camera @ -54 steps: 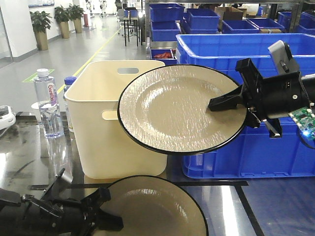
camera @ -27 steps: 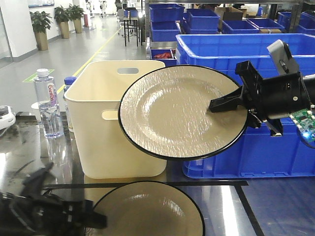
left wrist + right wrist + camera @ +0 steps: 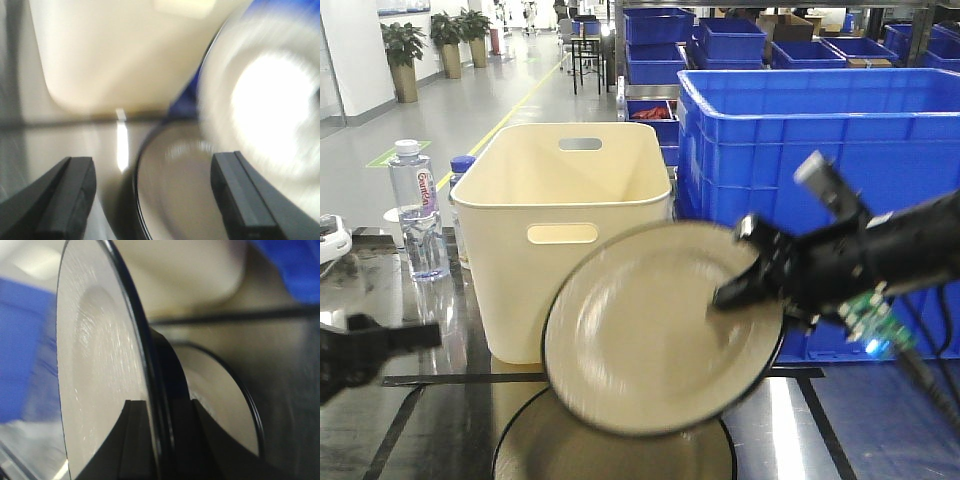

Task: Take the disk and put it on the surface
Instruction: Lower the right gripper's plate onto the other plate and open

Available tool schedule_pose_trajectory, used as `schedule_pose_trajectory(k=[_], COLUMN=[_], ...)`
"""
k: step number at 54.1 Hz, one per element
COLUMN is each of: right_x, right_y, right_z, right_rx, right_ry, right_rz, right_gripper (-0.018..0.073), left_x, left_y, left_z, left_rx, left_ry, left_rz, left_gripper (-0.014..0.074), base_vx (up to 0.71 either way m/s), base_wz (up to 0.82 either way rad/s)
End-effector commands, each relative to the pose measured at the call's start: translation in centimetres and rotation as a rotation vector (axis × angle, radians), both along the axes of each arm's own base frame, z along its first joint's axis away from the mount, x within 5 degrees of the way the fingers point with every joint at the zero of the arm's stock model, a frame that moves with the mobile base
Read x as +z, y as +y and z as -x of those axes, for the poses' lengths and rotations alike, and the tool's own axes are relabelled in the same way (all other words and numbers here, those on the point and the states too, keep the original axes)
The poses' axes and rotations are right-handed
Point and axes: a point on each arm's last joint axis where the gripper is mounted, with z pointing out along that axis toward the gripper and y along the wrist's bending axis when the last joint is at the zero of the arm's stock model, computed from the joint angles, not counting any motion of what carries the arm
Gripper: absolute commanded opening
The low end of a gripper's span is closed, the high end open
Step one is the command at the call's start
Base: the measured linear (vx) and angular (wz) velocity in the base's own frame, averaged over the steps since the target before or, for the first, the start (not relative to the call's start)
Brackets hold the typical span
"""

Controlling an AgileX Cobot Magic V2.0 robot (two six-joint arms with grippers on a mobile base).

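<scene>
A cream disk with a black rim point(image 3: 655, 325) point(image 3: 100, 365) hangs tilted and blurred above the table, my right gripper point(image 3: 735, 290) point(image 3: 157, 440) shut on its right edge. Under it a second, matching disk point(image 3: 620, 455) point(image 3: 190, 195) point(image 3: 225, 400) lies flat on the glossy black surface point(image 3: 410, 420) point(image 3: 290, 390). At the far left my left gripper point(image 3: 415, 337) point(image 3: 155, 200) is blurred and open. Nothing sits between its fingers, and the lying disk's left rim shows beyond them. In the left wrist view the held disk point(image 3: 265, 100) is a bright blur at the upper right.
A cream plastic bin point(image 3: 560, 200) point(image 3: 120, 50) stands at the back of the table, directly behind the disks. Large blue crates point(image 3: 820, 130) fill the right side behind the right arm. A water bottle point(image 3: 418, 210) stands at the left, beside the bin.
My right gripper has swung the held disk down and to the left, over the lying disk. The left gripper has pulled back to the left, away from the lying disk.
</scene>
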Motion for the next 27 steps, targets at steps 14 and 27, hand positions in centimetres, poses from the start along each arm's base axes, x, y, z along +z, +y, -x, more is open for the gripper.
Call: schedule_pose_trajectory(k=[14, 27], right_x=[-1.1, -3.9], right_y=[3.4, 4.8], right_z=[0.6, 0.1], right_rx=[-0.027, 0.099], right_ry=[-0.032, 0.004], right_rz=[-0.083, -0.012], right_gripper=[0.0028, 0.0165], left_x=[3.7, 3.7], left_y=[0.9, 0.9], left_z=[1.9, 1.8], left_rx=[0.099, 0.094], left_ry=[-0.219, -0.214], left_rz=[0.017, 0.017], left_gripper=[0.0589, 0.0589], base_vx=[0.00, 0.00], base_wz=[0.00, 0.00])
